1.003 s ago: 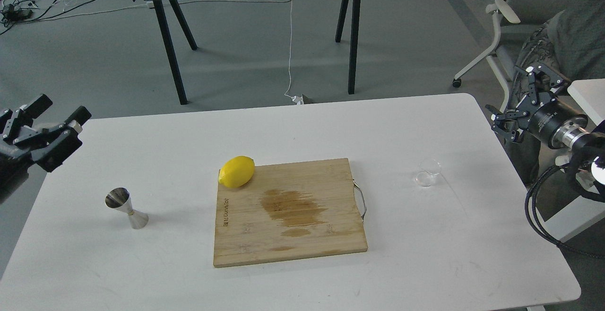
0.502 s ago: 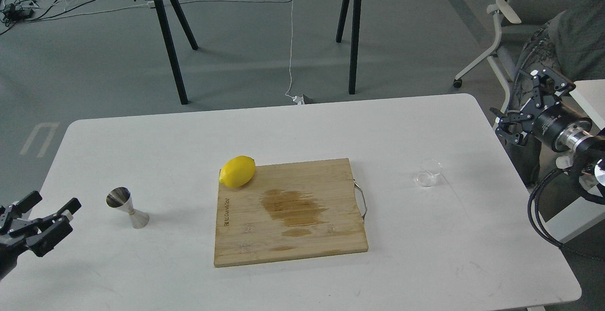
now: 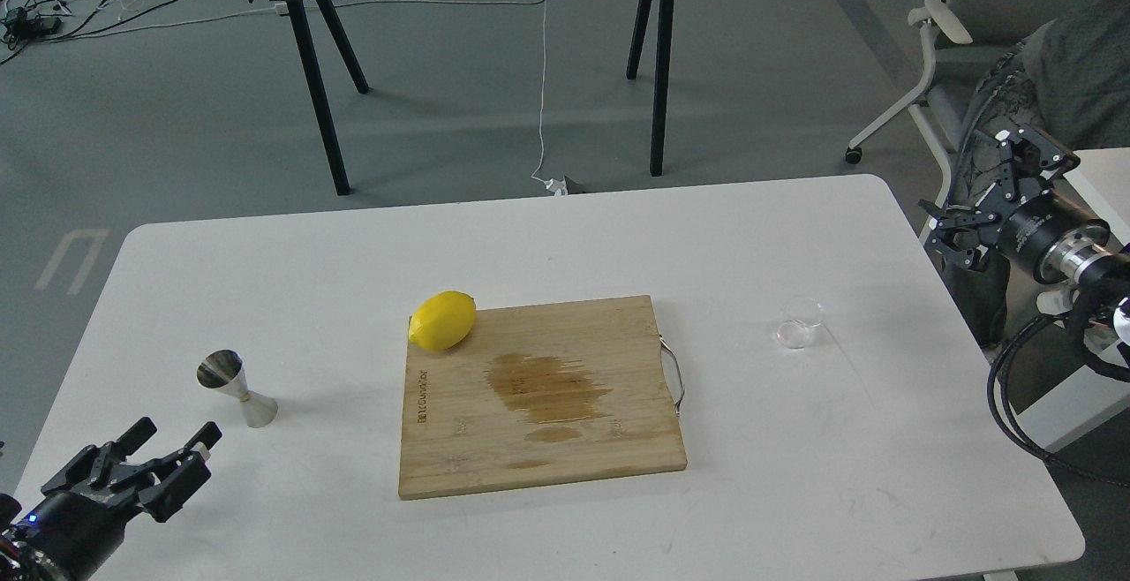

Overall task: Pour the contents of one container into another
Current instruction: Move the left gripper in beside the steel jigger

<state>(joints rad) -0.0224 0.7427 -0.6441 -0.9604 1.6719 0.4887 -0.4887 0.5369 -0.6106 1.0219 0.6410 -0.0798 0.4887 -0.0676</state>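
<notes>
You have a smooth white table [image 3: 353, 263] with rounded corners filling most of the frame, and a rectangular bamboo cutting board [image 3: 540, 396] with a thin metal handle on its right edge at its centre; a darker wet-looking stain marks the grain in the middle of the board. A glossy yellow lemon [image 3: 442, 320] sits at the board's upper left corner, overlapping its edge. The small shiny steel jigger [image 3: 234, 381], an hourglass double cone, stands on the table at the lower left, well apart from the board. The small clear colourless cup [image 3: 800, 323], low and round, rests on bare table at the right of the frame, clear of the board. Your left gripper [image 3: 177, 441], black and angular, sits in the lower left corner near the jigger, fingers spread and holding nothing. Your right gripper [image 3: 975, 197] hangs past the table's right edge, fingers apart and empty.
</notes>
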